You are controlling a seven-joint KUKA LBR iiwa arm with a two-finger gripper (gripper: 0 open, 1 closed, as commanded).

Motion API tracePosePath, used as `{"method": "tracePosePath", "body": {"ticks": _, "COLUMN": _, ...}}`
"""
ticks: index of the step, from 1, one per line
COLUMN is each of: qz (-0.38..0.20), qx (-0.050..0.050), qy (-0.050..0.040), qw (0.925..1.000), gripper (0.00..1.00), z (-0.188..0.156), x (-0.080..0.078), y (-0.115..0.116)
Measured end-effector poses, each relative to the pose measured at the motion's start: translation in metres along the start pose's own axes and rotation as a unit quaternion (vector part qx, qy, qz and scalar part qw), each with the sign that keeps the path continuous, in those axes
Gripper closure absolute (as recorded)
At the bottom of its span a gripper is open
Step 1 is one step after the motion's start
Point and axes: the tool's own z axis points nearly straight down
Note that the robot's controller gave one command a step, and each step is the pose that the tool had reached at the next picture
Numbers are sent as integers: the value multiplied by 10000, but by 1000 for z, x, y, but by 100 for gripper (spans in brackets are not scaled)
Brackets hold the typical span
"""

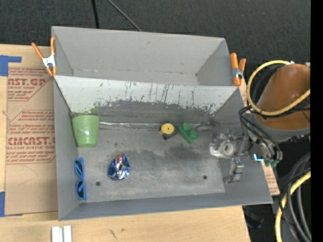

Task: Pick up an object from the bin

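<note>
Camera view, single frame. You have the gripper [225, 150] low at the right end of the bin [151, 59], close to the right wall, with the arm's orange cover [286, 92] outside the rim behind it. You cannot tell from this angle whether the gripper is spread or closed.

Nearest item: a small green block [187, 132], lying on the floor just left of the gripper and slightly toward the back wall, near it but apart. Touching the block's left side, or very nearly, is a yellow round piece [167, 129].

Well apart, on the left half of the floor: a crumpled blue, red and white wrapper [119, 168], a light green cup [86, 130] against the left wall, and blue sunglasses [79, 178] in the front-left corner.
</note>
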Motion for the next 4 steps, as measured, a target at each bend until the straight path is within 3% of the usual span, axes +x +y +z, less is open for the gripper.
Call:
{"method": "tracePosePath", "body": {"ticks": 1, "qz": 320, "qx": 5, "qy": -52, "qw": 9995, "gripper": 0, "z": 37, "x": -63, "y": -25}}
{"method": "tracePosePath", "body": {"ticks": 2, "qz": 231, "qx": -1, "qy": -51, "qw": 9997, "gripper": 0, "z": 80, "x": -107, "y": -45}}
{"method": "tracePosePath", "body": {"ticks": 3, "qz": 499, "qx": -4, "qy": -37, "qw": 9987, "gripper": 0, "z": 104, "x": -98, "y": -44}}
{"method": "tracePosePath", "body": {"ticks": 4, "qz": 495, "qx": 3, "qy": -46, "qw": 9988, "gripper": 100, "z": 103, "x": -99, "y": -44}}
